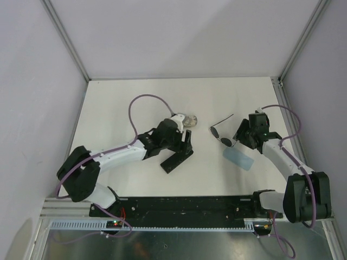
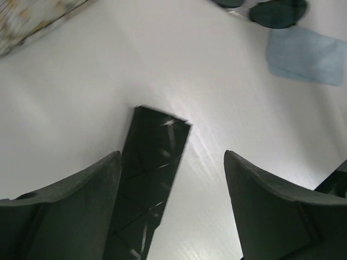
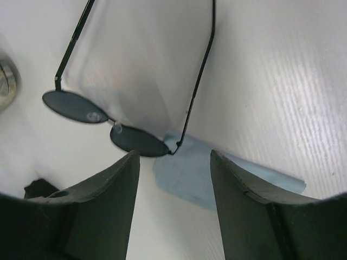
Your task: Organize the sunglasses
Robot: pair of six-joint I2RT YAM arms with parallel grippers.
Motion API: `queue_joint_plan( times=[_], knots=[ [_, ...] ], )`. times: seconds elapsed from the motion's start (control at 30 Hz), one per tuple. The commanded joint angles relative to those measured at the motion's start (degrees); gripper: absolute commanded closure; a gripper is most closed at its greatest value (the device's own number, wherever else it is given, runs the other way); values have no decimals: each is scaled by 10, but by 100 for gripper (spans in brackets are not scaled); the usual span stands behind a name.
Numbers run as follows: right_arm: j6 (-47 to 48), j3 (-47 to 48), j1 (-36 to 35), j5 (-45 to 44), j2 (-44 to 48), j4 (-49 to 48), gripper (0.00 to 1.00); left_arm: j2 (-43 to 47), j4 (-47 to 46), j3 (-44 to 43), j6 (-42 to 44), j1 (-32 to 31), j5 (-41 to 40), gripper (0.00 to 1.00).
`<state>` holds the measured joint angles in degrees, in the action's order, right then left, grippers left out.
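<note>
The thin wire-frame sunglasses (image 1: pixel 220 134) lie unfolded on the white table, lenses toward the front. My right gripper (image 1: pixel 238 136) is open and empty just right of them; in the right wrist view its jaws (image 3: pixel 174 154) stand just short of the right lens (image 3: pixel 138 140) and the temple hinge. My left gripper (image 1: pixel 186 140) is open and empty above the far end of the black oblong case (image 1: pixel 177 157). In the left wrist view the case (image 2: pixel 154 157) lies by the left finger (image 2: pixel 81 200). The chunky black-framed pair is out of view.
A beige patterned oval case (image 1: pixel 187 120) sits behind the left gripper. A light blue cloth (image 1: pixel 238 159) lies in front of the wire sunglasses, partly under their right lens (image 3: pixel 200 179). Grey walls close in the table's left, back and right sides.
</note>
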<state>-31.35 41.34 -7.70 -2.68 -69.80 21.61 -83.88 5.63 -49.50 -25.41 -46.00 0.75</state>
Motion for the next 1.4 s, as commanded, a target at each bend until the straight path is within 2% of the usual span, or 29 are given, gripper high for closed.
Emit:
queue_joint_plan(
  times=[0.0,0.2,0.47,0.7,0.8,1.0,1.13,1.37],
  knots=[
    [-9,38,36,-11,-32,-30,42,-36,-9,-73,89,-57,-28,22],
    [-27,53,71,6,-83,-49,43,-99,-9,-132,93,-94,24,31],
    [-56,58,72,82,-167,-80,50,-171,-25,-125,50,-92,35,36],
    [-56,57,63,84,-195,-88,57,-185,-38,-90,16,-55,42,36],
    [-56,58,53,84,-203,-86,66,-169,-40,-72,13,-23,39,36],
    [-42,58,28,89,-184,-82,96,-122,-39,-51,31,20,42,36],
    [-23,58,7,90,-149,-65,100,-89,-39,-55,35,23,56,33],
    [-30,44,-59,61,-72,-27,100,-76,-51,-76,-21,21,119,31]
  ],
)
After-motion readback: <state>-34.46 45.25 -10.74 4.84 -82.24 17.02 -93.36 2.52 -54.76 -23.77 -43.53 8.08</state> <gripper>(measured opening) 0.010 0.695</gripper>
